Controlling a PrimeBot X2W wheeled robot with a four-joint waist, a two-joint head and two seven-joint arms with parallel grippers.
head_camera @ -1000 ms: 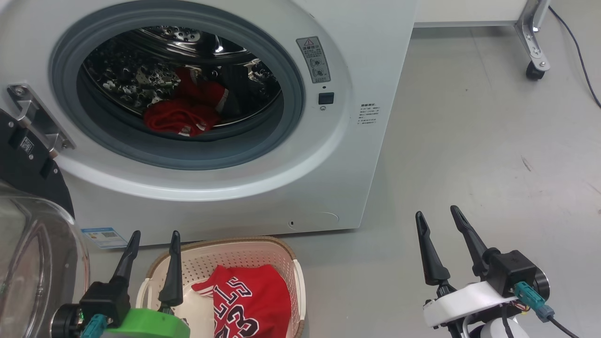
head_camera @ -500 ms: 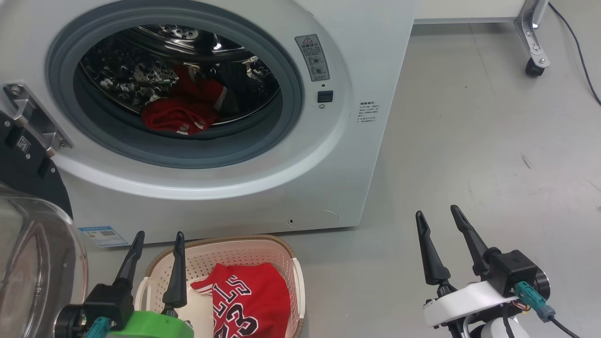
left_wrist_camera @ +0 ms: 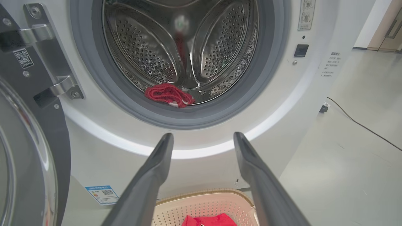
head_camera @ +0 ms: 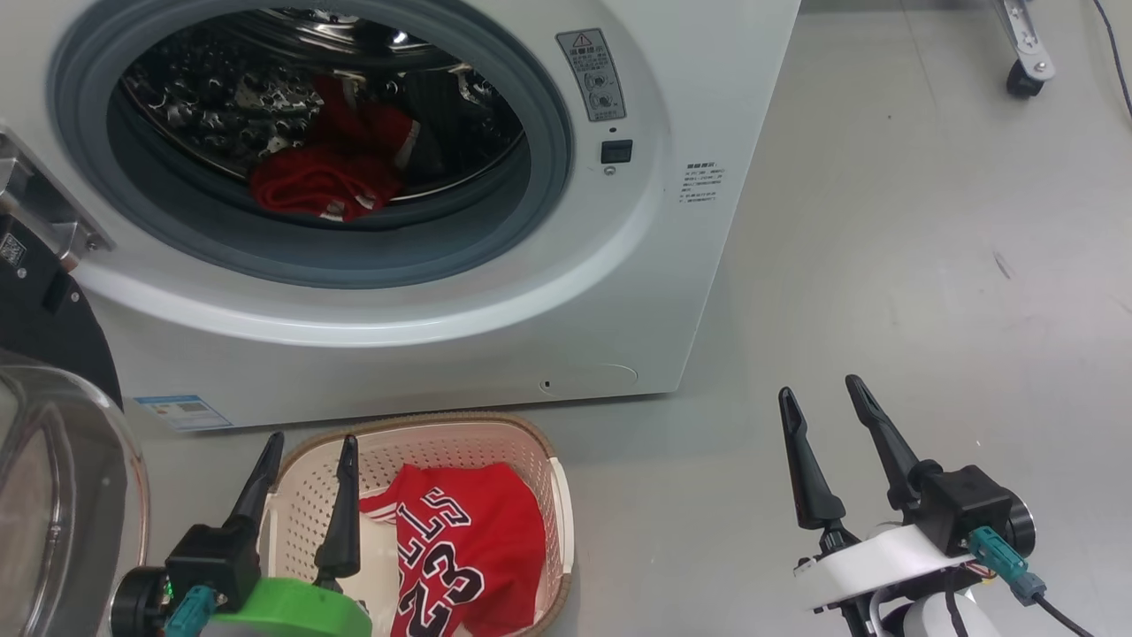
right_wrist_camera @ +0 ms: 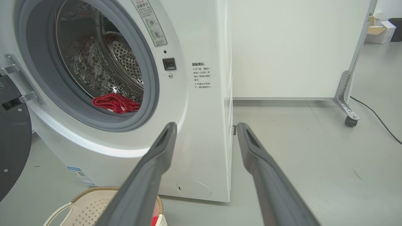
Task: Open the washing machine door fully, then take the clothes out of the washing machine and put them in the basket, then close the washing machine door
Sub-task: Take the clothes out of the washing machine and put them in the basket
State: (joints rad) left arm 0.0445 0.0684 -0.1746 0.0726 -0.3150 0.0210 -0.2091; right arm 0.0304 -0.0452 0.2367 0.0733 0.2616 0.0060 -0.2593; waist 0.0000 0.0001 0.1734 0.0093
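Note:
The white washing machine [head_camera: 707, 106] stands with its round black washing machine door [head_camera: 44, 425] swung open at the left. A red garment [head_camera: 314, 186] of the clothes lies low in the steel drum [left_wrist_camera: 169, 94] [right_wrist_camera: 114, 103]. On the floor in front sits the cream basket [head_camera: 539, 478] [left_wrist_camera: 201, 204] [right_wrist_camera: 88, 204] with the red number 23 jersey [head_camera: 469, 548] inside. My left gripper [head_camera: 309, 447] [left_wrist_camera: 202, 138] hovers open over the basket's left side, holding nothing. My right gripper [head_camera: 818, 389] [right_wrist_camera: 205, 127] stands open and empty over bare floor, right of the machine.
A caster wheel [head_camera: 1021, 84] on a metal frame leg and a black cable [head_camera: 1114, 53] lie at the far right on the grey floor. A blue sticker [head_camera: 181, 411] marks the machine's lower front. The door's hinge bracket [left_wrist_camera: 59, 89] juts out on the left.
The whole head view has shifted: the machine sits higher and the basket shows more, so the camera moved. Both grippers keep their places and stay open.

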